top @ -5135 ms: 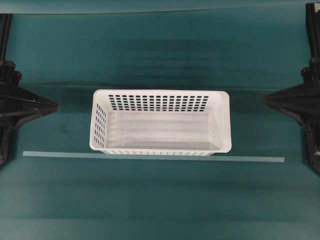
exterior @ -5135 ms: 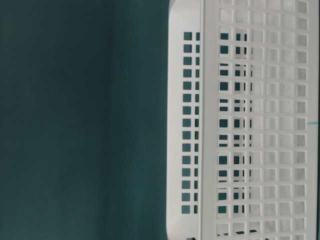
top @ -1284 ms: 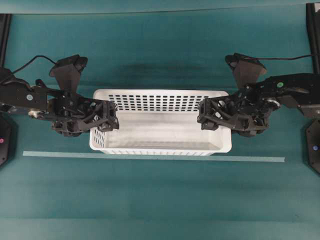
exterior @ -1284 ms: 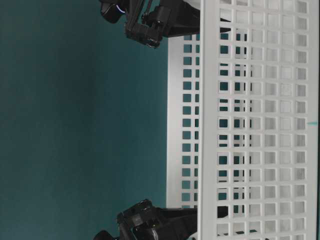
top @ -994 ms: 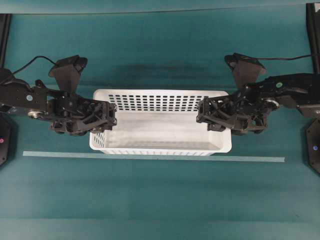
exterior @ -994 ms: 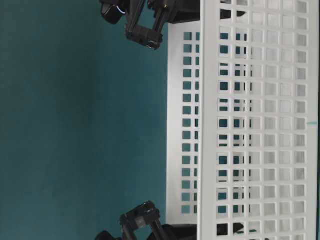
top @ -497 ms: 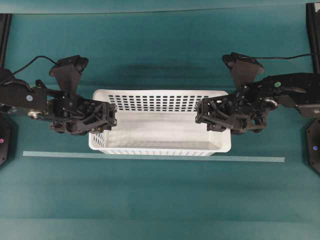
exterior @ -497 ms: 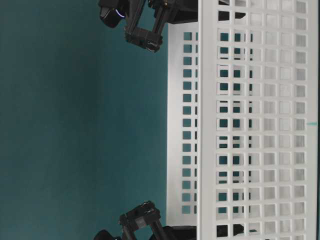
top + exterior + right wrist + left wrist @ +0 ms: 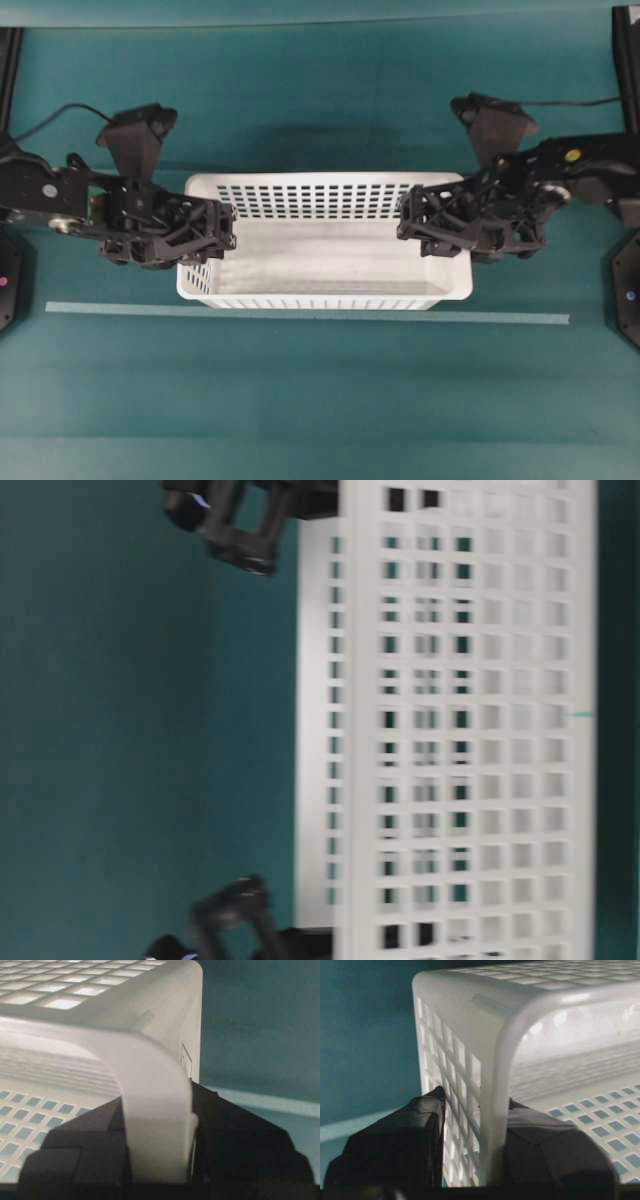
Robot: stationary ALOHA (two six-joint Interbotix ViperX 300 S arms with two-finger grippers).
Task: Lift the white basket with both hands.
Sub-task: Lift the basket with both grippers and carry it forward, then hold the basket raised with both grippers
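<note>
The white basket [image 9: 320,245] sits mid-table in the overhead view, empty, its walls pierced by rows of small holes. My left gripper [image 9: 205,240] is shut on its left end wall. In the left wrist view the rim [image 9: 502,1090] stands between one finger outside [image 9: 405,1145] and one inside. My right gripper [image 9: 425,232] is shut on the right end wall. In the right wrist view the rim [image 9: 155,1125] is pinched between both black fingers [image 9: 240,1145]. The table-level view shows the basket [image 9: 460,720] blurred and shifted, seemingly off the cloth.
A green cloth [image 9: 320,400] covers the table. A pale tape line [image 9: 300,314] runs left to right just in front of the basket. Black arm bases stand at the far left [image 9: 8,280] and far right [image 9: 628,300] edges.
Both grippers closed onto the basket's end walls. Between half a second ago and now the basket has risen with them, looks larger from overhead and has shifted in the table-level view.
</note>
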